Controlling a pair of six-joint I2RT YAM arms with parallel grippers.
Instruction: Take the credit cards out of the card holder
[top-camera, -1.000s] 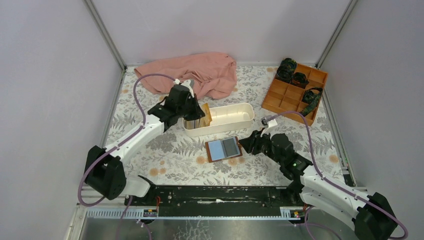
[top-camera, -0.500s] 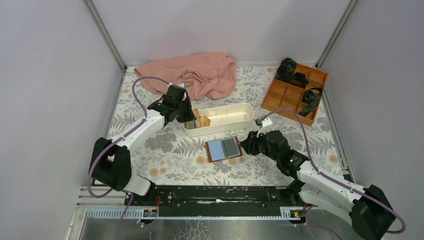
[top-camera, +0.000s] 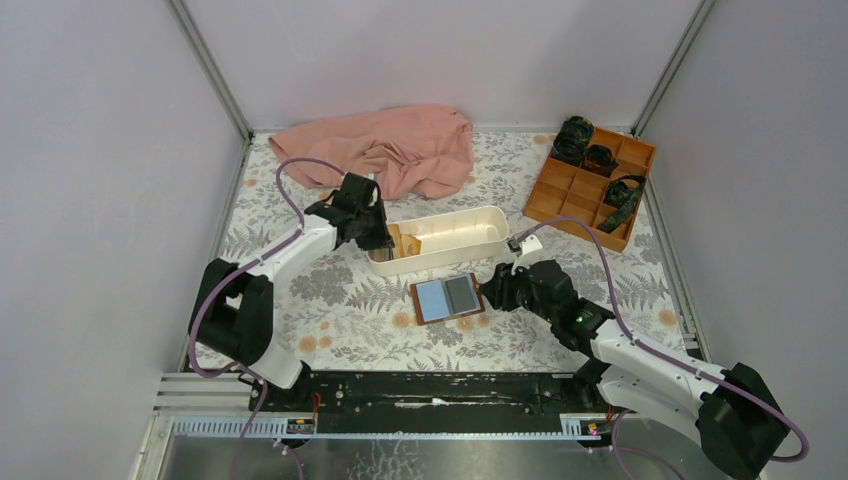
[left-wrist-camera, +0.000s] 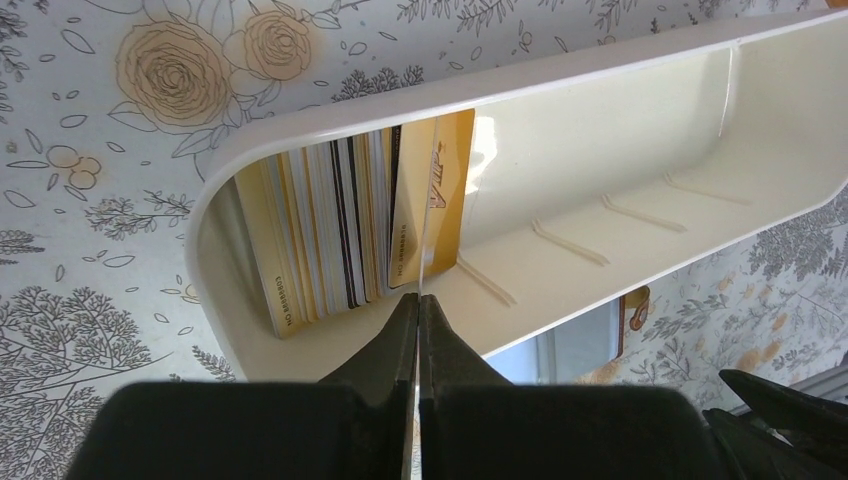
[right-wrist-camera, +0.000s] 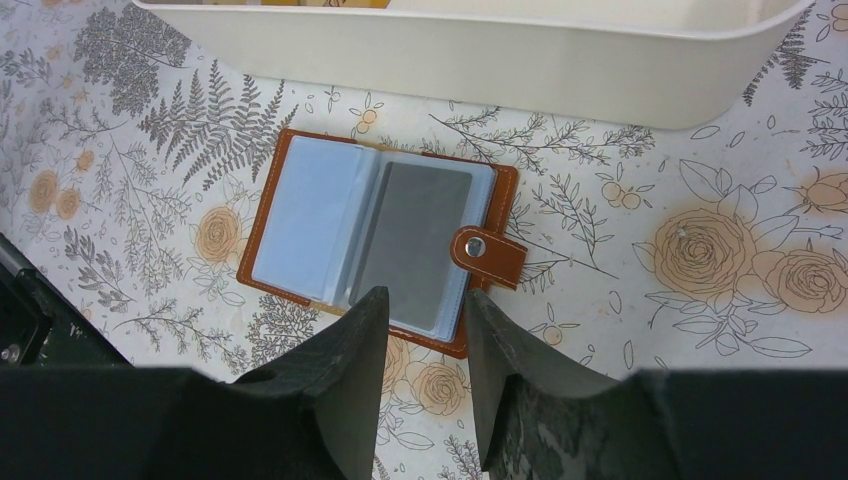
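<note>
The right gripper, jaws spread, hovers at 3 o'clock of the 1 open card holder, which shows 1 card. It should pinch the grey card at its 3 o'clock edge and slide it out level. Beyond, 1 tray holds the credit cards, too packed to count; the left gripper, pressed together, hangs beside them.
</note>
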